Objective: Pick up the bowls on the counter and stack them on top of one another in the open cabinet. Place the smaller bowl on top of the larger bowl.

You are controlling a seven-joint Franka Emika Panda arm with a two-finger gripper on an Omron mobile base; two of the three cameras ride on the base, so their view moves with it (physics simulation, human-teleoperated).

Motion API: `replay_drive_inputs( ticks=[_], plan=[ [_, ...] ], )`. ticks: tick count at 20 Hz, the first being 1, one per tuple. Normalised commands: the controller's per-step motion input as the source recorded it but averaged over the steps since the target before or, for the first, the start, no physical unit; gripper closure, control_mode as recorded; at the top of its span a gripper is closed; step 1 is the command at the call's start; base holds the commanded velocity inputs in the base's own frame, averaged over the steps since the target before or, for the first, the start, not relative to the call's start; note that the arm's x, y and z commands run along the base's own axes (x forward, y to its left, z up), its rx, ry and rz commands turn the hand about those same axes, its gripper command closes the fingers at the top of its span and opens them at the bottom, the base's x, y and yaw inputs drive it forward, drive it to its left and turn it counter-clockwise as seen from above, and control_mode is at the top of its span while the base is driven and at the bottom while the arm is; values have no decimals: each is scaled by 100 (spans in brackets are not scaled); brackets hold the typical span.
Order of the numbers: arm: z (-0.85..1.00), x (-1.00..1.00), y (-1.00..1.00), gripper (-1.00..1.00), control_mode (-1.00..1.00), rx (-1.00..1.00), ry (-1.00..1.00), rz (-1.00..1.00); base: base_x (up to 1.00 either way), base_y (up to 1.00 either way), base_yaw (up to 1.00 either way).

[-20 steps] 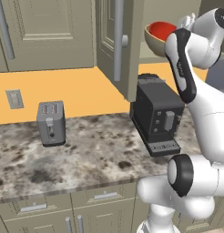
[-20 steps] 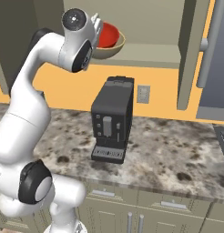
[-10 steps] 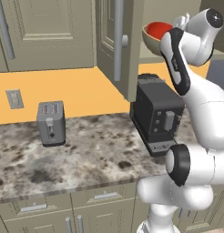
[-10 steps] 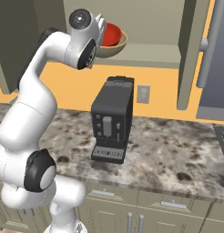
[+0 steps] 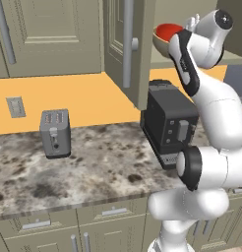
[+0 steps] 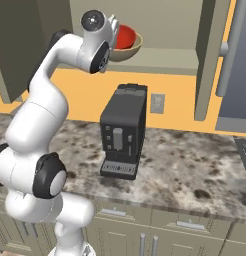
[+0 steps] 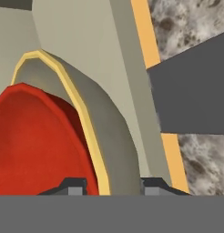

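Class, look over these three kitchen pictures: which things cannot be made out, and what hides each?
- Gripper: hand view, only two tips above the bottom band; whether they pinch the tan bowl's rim is unclear.
- Red bowl: right base view, left part behind the arm.
- Toaster slots: left base view, too small.

In front of my fingers, the smaller bowl is bright red and it sits inside the larger bowl, which is olive-tan with a pale yellow rim. The cabinet is beige-olive with a grey bar handle, the wall under it is orange, and the counter is mottled grey, cream and dark brown. On the counter I see a dark grey coffee machine and a grey toaster, and my arm is white with dark joints.
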Motion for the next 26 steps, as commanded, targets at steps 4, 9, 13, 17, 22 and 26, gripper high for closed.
replay_drive_inputs(
  ticks=[4,9,13,17,22,26],
  plan=[
    [-6,25,-5,100,-100,-2,1,0,0,0,0],
    [-1,10,0,100,-100,-1,5,0,0,0,0],
    [0,13,0,100,-100,0,5,0,0,0,0],
    [-5,17,0,100,-100,0,2,0,0,0,0],
    [-4,16,0,-100,-100,0,0,0,0,0,0],
    [0,7,0,-100,-100,0,-5,0,0,0,0]
  ],
)
